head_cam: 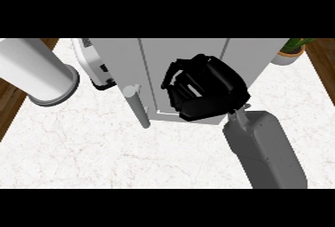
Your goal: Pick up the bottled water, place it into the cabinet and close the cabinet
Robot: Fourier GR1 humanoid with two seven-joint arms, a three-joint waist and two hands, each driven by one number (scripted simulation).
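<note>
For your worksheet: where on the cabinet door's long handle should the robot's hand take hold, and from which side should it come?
Grip the handle around the middle of its bar, coming from the front, the lower side of the head view. It is a slim bar standing off the cabinet door, so fingers could probably curl behind it. The right hand is nearest.

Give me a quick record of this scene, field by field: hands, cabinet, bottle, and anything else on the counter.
right hand: black hand up against the cabinet front, fingers curled
left hand: not in view
cabinet: grey cabinet on the marble counter, long handle at its front
bottled water: not visible
other items: white cylinder at left, potted plant at right
</note>
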